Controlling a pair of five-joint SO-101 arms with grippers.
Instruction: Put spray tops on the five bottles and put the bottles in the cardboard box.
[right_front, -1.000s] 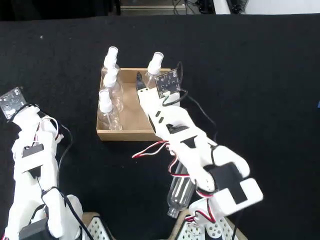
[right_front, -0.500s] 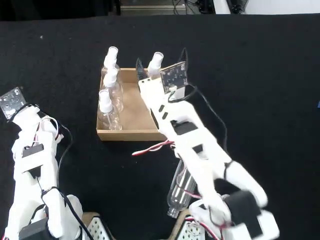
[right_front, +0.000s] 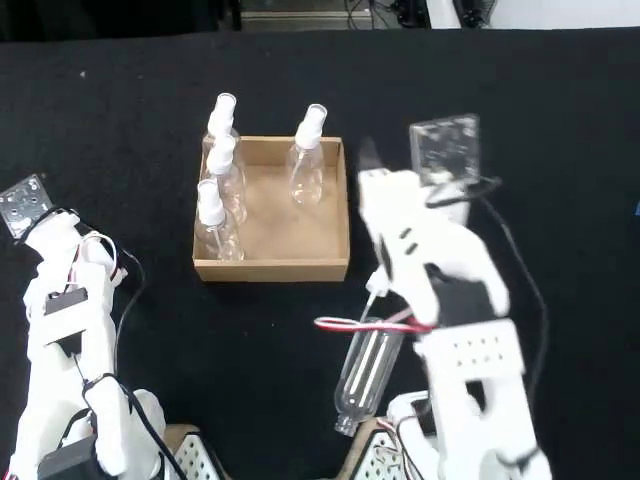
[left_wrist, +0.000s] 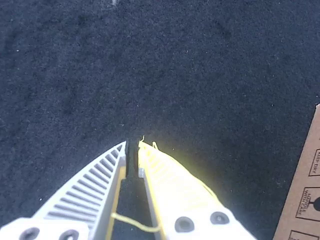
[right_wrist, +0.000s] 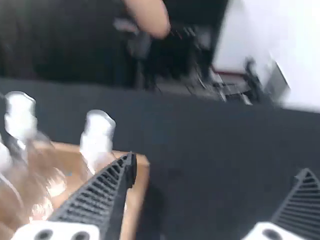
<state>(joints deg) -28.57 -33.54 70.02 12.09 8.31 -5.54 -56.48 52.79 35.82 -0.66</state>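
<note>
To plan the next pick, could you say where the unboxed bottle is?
High view: the bottle lies on its side on the table, between the cardboard box and the right arm's base.

Both arms: white printed shells, black servo blocks at the joints, perforated white base plates

left arm (right_front: 65, 330): thin black cable looped alongside, red wires near the upper link, grey square board (right_front: 24, 203) at the wrist

right arm (right_front: 440, 290): red-and-white wire bundle (right_front: 350, 323), black cable, pale wrist plate (right_front: 445, 148)

left pincer (left_wrist: 132, 150): ribbed fingers, one white, one yellow, dark screw holes

right pincer (right_wrist: 217, 167): black ribbed fingers, white mounts
</note>
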